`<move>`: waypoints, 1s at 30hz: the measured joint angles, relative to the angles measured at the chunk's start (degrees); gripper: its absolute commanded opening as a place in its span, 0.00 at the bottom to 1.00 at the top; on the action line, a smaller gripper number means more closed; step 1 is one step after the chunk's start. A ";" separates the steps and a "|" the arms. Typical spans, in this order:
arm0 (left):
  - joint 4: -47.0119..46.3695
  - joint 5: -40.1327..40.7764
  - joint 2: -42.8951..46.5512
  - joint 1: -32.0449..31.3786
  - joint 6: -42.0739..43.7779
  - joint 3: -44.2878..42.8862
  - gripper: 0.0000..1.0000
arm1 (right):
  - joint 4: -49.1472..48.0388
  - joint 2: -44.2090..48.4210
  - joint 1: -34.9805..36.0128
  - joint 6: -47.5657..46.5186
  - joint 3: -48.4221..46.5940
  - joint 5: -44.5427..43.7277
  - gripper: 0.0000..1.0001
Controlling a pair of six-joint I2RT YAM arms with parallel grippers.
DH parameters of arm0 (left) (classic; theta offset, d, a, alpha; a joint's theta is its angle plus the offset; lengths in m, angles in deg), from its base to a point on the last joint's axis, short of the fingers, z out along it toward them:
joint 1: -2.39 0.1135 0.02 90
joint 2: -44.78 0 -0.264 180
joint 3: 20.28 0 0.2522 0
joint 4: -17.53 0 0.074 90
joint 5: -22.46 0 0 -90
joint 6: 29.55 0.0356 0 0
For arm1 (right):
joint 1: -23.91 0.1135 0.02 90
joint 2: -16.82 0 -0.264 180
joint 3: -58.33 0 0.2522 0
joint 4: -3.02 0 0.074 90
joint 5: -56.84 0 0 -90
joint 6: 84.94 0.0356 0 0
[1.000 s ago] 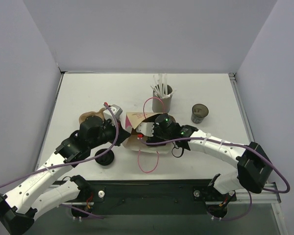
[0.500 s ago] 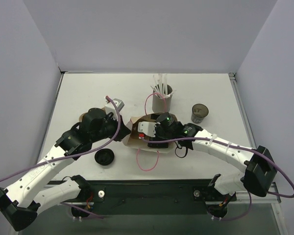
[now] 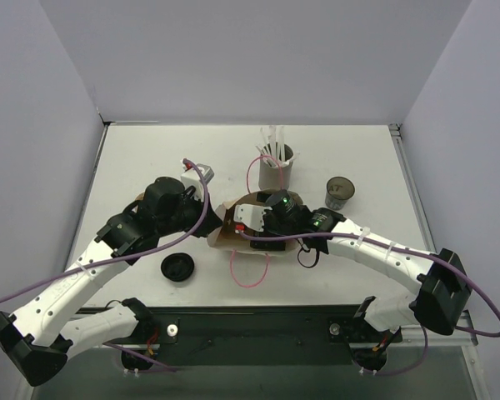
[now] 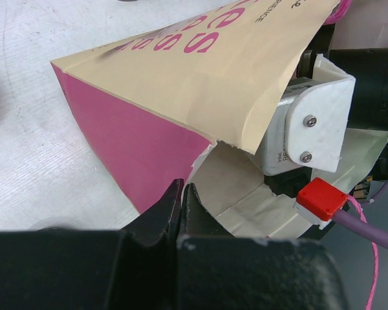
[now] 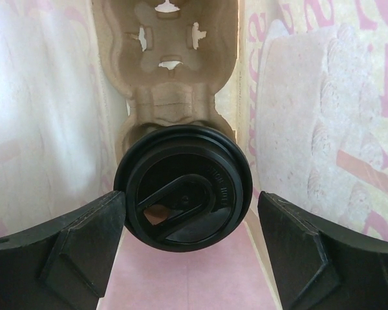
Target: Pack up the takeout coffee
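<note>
A short dark open cup stands on the table at the right, away from both grippers. A paper bag (image 3: 240,202) with pink print lies mid-table, its mouth held open. My left gripper (image 3: 210,236) is shut on the bag's torn side edge (image 4: 181,191). My right gripper (image 5: 191,201) is open inside the bag (image 5: 39,97). Its fingers flank the takeout coffee, a cup with a black sip lid (image 5: 183,187). That cup sits in a cardboard carrier (image 5: 165,71) at the bag's bottom.
A grey holder of white straws (image 3: 276,167) stands behind the bag. A loose flat black lid (image 3: 177,267) lies near the front left. One of the bag's pink cord handles (image 3: 252,279) trails toward the front edge. The right wrist camera block (image 4: 310,110) fills the bag's mouth.
My left gripper has pulled the bag's edge up and back, rounding the mouth open. The right gripper has shifted slightly in the bag. The loose lid is now uncovered.
</note>
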 measured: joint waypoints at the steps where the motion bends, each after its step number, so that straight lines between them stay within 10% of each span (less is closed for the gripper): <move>1: 0.11 0.00 -0.04 0.00 0.00 -0.09 0.00 | 0.02 0.00 0.00 0.13 -0.04 -0.09 0.86; 30: 4.66 -0.02 -5.03 0.00 0.02 -5.55 0.00 | 3.54 1.75 0.70 6.25 -2.89 -1.40 0.78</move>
